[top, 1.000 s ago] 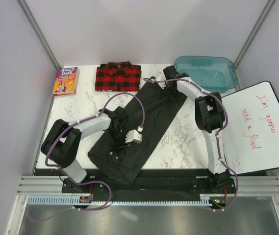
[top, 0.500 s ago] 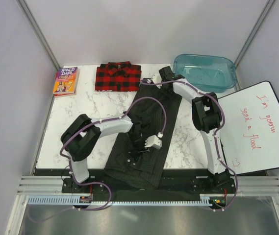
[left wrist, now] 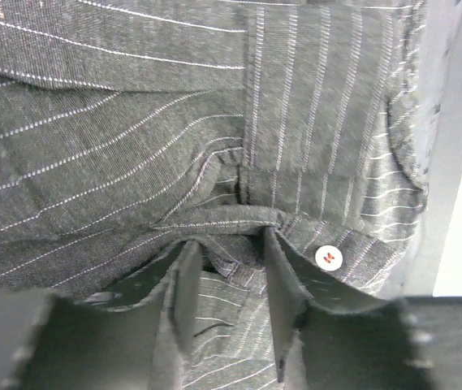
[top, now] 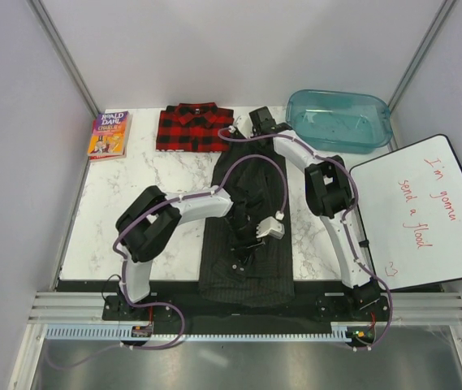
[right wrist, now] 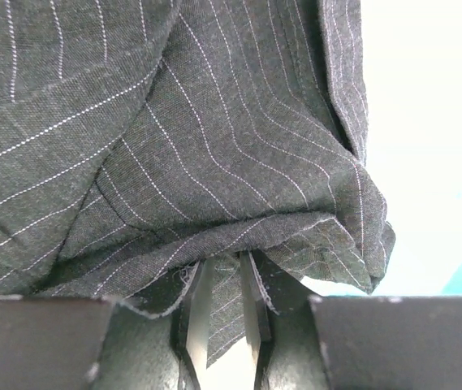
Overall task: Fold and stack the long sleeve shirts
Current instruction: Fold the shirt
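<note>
The charcoal pinstriped shirt [top: 247, 207] lies as a long strip running from the table's far middle to the near edge, where its end hangs over. My left gripper [top: 243, 244] is low on that strip, partly open around a bunched fold of the shirt [left wrist: 133, 122] between its fingers [left wrist: 186, 284], with a white button [left wrist: 328, 257] beside them. My right gripper [top: 255, 122] is at the strip's far end, shut on a gathered edge of the cloth [right wrist: 214, 122]. The red-and-black plaid shirt [top: 196, 127] lies folded at the far left of centre, just left of the right gripper.
A paperback book [top: 109, 134] lies at the far left corner. A teal plastic tub [top: 338, 119] stands at the far right. A whiteboard [top: 421, 211] with red writing leans along the table's right side. White marble table [top: 149, 175] shows left of the strip.
The charcoal shirt swung from a diagonal lie to a straight front-to-back strip. My left gripper moved right with it; my right gripper moved left towards the plaid shirt and closed a little.
</note>
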### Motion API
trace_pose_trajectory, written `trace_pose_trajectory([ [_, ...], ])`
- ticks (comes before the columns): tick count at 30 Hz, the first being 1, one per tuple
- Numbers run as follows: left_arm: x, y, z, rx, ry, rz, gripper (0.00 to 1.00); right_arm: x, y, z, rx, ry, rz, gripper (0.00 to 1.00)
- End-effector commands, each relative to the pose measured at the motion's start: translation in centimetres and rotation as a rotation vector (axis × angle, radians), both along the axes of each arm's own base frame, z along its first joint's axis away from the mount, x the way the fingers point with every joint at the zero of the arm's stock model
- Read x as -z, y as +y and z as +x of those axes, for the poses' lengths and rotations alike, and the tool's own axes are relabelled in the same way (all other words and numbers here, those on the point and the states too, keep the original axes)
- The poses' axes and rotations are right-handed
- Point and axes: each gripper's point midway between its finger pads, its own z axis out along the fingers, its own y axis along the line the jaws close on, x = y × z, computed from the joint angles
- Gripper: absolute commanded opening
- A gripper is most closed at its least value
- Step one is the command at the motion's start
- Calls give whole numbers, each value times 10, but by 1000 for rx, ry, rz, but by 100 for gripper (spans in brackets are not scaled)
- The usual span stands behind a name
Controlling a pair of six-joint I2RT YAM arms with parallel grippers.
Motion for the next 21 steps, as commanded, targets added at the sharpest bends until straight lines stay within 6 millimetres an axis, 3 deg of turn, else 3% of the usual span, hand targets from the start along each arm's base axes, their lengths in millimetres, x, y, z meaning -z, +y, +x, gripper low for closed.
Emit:
trace_pose_trajectory([
  [1,-39,-24,-3,-15,-11,-144,49,22,19,-37,-52,156,110,29],
  [2,-63,-24,-3,-13,-53,-200,56,20,23,-53,-72,199,151,32],
  [3,-75,-22,-5,-10,-67,-226,60,-23,29,-58,-78,156,213,34],
  [4,-82,-14,-11,-4,-73,-238,67,-40,31,-65,-91,150,243,40],
  [5,-104,-9,-14,1,-116,-292,70,-43,32,-83,-106,185,271,44],
  [6,-113,-3,-18,2,-130,-313,74,-86,33,-90,-120,137,317,47],
  [8,-118,15,-30,11,-136,-317,80,-104,30,-117,-142,168,357,61],
  [9,-134,22,-35,16,-174,-358,81,-140,32,-130,-174,130,408,66],
  [11,-138,40,-35,-11,-196,-364,91,-153,28,-155,-188,152,442,74],
  [12,-148,48,-35,-27,-228,-390,94,-181,30,-170,-228,119,488,75],
  [13,-149,56,-35,-21,-243,-404,95,-174,26,-186,-236,149,490,79],
  [14,-150,68,-29,-50,-259,-403,95,-197,21,-201,-264,105,518,80],
  [15,-145,80,-29,-32,-317,-408,96,-200,22,-215,-293,105,544,88],
  [16,-138,89,-25,-29,-356,-391,97,-180,19,-231,-300,140,548,91],
  [17,-130,96,-25,-14,-382,-375,96,-193,17,-247,-332,107,573,95],
  [18,-116,108,-28,31,-416,-361,96,-190,21,-262,-383,125,606,98],
  [19,-110,114,-27,26,-423,-356,96,-168,20,-274,-400,147,619,98],
  [21,-100,118,-35,51,-404,-388,94,-175,22,-293,-459,130,663,98],
])
